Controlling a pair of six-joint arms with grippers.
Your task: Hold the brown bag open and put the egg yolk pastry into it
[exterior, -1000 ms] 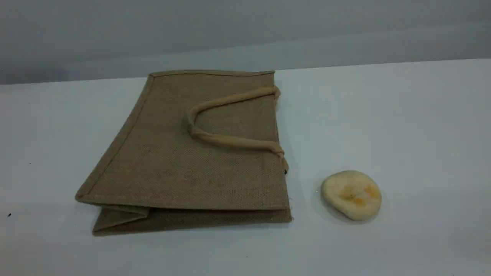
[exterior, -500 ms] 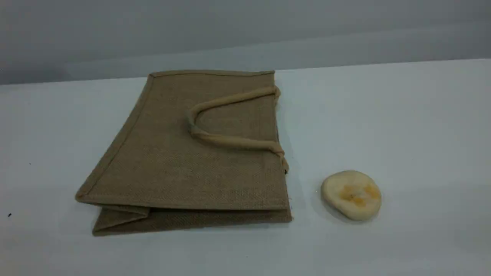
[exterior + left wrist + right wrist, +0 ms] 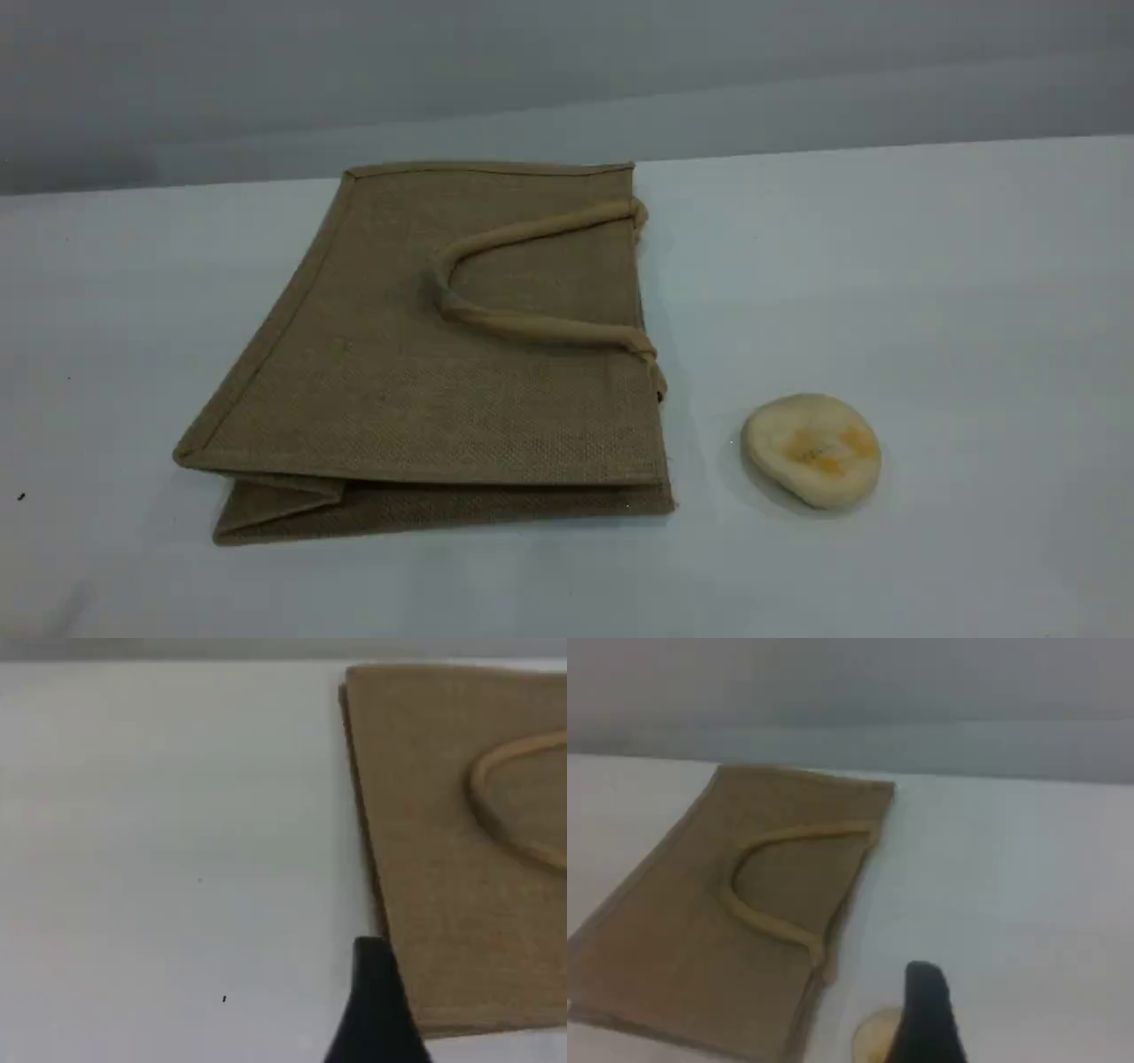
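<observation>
The brown bag (image 3: 425,381) lies flat and closed on the white table, left of centre, with its mouth edge to the right. One lighter loop handle (image 3: 532,328) rests on its top face. The egg yolk pastry (image 3: 812,450) sits on the table just right of the bag, apart from it. Neither arm shows in the scene view. In the left wrist view a dark fingertip (image 3: 376,1001) hovers over the bag's (image 3: 461,859) left edge. The right wrist view has a dark fingertip (image 3: 926,1010) above the pastry (image 3: 873,1036), with the bag (image 3: 700,921) to the left. Both grippers hold nothing.
The white table (image 3: 974,310) stretches wide to the right of the pastry and to the left of the bag. A grey wall (image 3: 567,80) stands behind the table's far edge. A tiny dark speck (image 3: 21,497) marks the table at the far left.
</observation>
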